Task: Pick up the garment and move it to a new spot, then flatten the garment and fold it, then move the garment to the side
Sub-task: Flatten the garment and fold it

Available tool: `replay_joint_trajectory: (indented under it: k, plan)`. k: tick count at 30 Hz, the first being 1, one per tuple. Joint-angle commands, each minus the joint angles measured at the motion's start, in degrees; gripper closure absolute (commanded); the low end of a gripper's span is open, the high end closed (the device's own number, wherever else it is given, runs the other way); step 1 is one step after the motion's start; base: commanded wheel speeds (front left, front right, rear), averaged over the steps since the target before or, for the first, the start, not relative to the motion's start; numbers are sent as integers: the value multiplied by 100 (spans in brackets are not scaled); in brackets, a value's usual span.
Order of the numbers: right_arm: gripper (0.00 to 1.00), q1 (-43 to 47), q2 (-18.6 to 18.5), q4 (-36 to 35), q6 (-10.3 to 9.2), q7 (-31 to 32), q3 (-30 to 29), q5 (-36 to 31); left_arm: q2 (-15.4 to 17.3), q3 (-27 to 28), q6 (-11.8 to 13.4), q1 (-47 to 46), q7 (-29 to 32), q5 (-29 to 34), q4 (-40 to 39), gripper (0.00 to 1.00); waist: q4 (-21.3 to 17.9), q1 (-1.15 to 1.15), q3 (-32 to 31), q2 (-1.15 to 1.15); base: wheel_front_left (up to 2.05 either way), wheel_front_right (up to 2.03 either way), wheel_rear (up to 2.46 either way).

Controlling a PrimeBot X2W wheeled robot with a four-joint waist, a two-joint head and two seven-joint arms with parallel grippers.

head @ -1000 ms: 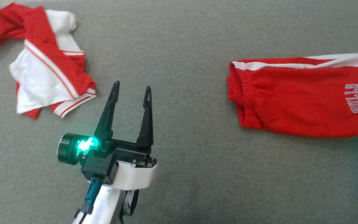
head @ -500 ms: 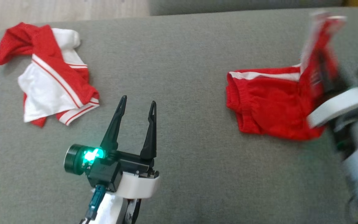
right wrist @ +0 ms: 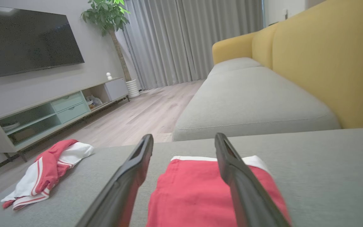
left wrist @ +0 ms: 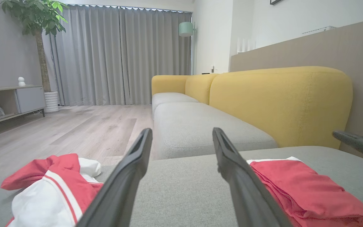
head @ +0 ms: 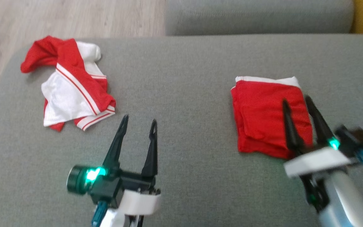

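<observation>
Since a second earlier the camera had tipped upward, showing more of the grey seat (head: 200, 63). The red shorts (head: 263, 116), then stretched out toward the right edge, lay doubled over in a compact block right of centre. The fold looked done, leaving only the move to the side. A crumpled red-and-white top (head: 71, 97) lay in the upper left. The right gripper (head: 296, 100) stood over the shorts' lower right corner, fingers parted and empty after letting go. The left gripper (head: 139, 119) waited wide and empty at lower centre. The right fingers covered that corner, and blur hid whether the layers lined up.
</observation>
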Motion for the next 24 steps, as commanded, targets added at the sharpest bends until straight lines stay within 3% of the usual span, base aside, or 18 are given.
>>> replay_joint_trajectory:
  k: [1, 8, 24]
  plan:
    - [0, 323, -62, -349, -4, -72, -120, -145, -27, 242, 106, 55, -29, 2, -190, 0, -54, 0, -196, 0, 0, 0, 0]
    - [0, 1516, 112, -1343, -4, -82, -866, -918, -28, 394, 253, 674, -29, 139, -306, 0, -228, 0, -473, 0, 0, 0, 0]
    - [0, 2064, 288, -1324, -4, -84, -1009, -1535, -29, 809, 312, 1145, -29, -125, -96, 0, -240, 0, -746, 0, 0, 0, 0]
